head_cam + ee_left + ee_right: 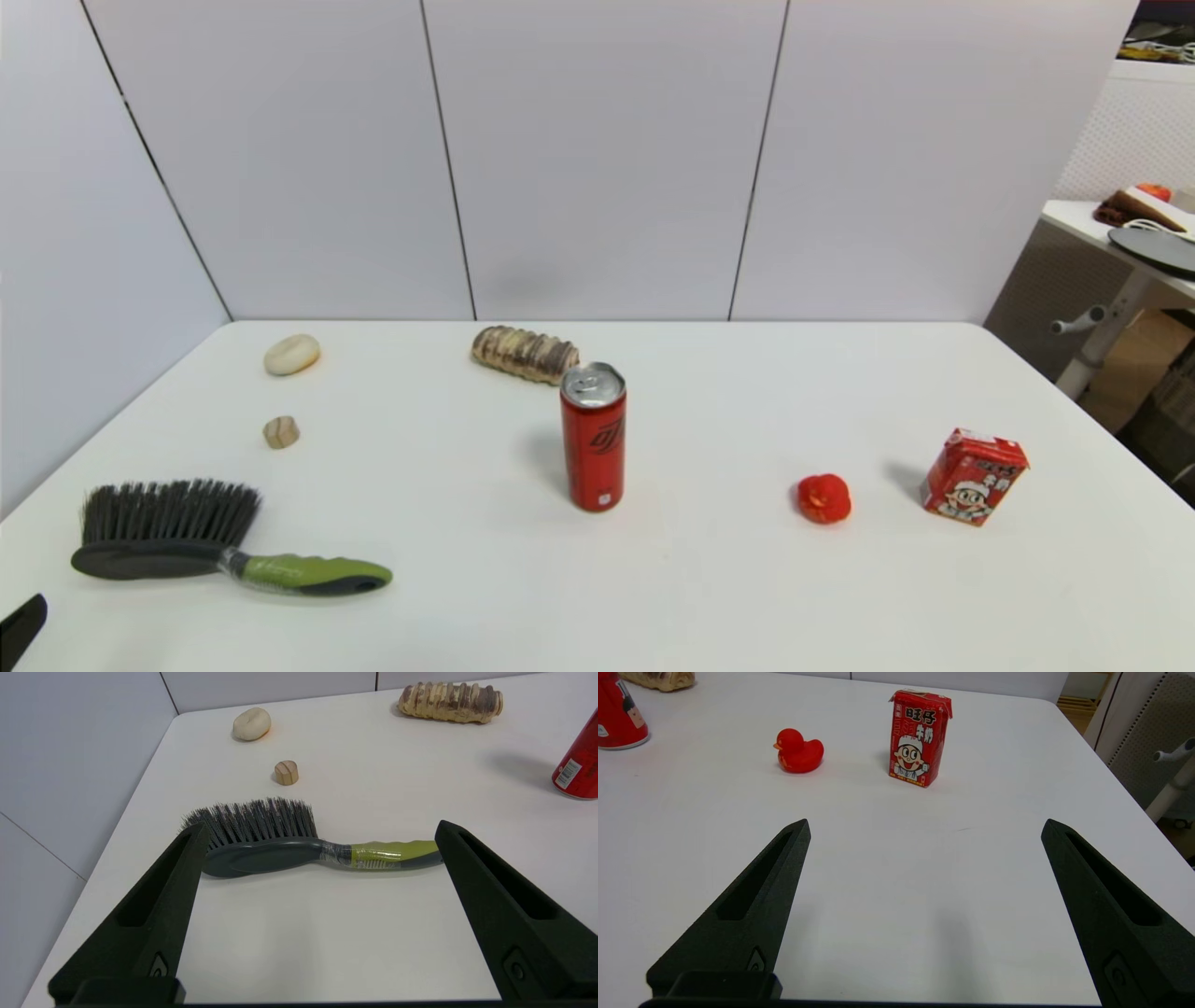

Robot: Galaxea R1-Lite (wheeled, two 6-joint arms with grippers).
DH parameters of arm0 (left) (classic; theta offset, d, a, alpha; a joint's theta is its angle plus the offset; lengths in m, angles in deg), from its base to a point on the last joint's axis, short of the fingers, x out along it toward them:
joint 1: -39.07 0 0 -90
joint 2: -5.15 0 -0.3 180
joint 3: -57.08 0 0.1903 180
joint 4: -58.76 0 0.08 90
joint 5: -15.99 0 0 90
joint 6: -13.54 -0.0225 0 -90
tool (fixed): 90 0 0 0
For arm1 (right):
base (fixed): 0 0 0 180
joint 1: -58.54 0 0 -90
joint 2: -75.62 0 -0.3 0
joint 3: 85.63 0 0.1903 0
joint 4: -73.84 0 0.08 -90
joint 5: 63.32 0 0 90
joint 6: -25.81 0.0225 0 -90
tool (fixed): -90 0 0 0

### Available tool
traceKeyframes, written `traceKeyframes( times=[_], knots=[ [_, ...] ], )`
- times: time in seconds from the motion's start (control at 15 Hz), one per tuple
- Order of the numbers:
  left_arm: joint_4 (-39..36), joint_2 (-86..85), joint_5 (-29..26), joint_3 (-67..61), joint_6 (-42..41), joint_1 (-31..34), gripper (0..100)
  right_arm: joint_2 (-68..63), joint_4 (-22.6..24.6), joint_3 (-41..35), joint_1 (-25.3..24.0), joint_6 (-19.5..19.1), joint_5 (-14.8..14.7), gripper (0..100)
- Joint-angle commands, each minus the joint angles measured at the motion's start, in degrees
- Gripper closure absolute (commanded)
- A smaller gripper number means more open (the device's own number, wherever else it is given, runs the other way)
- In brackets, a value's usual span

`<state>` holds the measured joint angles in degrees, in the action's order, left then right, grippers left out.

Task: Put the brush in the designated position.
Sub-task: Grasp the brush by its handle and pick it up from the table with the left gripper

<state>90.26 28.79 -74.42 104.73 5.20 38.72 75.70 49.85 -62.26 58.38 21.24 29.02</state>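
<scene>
The white table (709, 597) fills the head view, with grey wall panels behind it. Clock directions here take the red soda can (594, 437), standing upright near mid-table, as the dial's centre, with twelve o'clock toward the wall.

The brush (215, 546) lies flat at about eight o'clock, near the table's front left corner, untouched. Its black bristles point toward the wall, its dark grey head is on the left, and its lime-green handle points right toward the centre.

The left gripper (320, 833) hovers on the near side of the brush, fingers (154, 905) spread wide and gripping nothing; in its wrist view the brush spans nearly the whole gap between the tips. Only a black tip of it shows at the head view's lower left edge.

The right gripper (924, 828) is likewise spread wide and empty, over bare tabletop at about four o'clock.

A striped bread roll (524, 354) lies at eleven o'clock, just beside the can. A red milk carton (974, 476) stands at three o'clock, well apart, with a red rubber duck (823, 497) between it and the can. At ten o'clock sit a pale oval bun (291, 355) and, nearer the brush, a small wooden plug (281, 432).
</scene>
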Motion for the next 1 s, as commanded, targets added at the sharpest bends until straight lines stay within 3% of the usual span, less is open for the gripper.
traceKeyframes(
  times=[0.07,0.33,0.53,0.87,1.0],
  knots=[
    [6.90,15.83,0.24,12.37,-1.42,0.00,0,-0.07,0.01,-0.09,-0.02,0.00,0.03,0],
    [15.42,26.72,0.68,24.23,-2.91,0.00,0,-0.07,0.01,-0.09,-0.02,-0.09,0.03,0],
    [15.51,32.44,2.26,27.48,-2.30,0.09,0,-0.07,0.01,-0.09,-0.02,0.00,0.03,0],
    [16.30,38.15,11.93,28.10,7.72,-0.09,0,-0.07,0.01,-0.09,-0.02,-0.09,0.03,0],
    [16.30,40.08,19.40,28.01,14.14,-0.09,0,-0.07,0.01,-0.09,-0.02,0.00,0.03,0]
  ],
)
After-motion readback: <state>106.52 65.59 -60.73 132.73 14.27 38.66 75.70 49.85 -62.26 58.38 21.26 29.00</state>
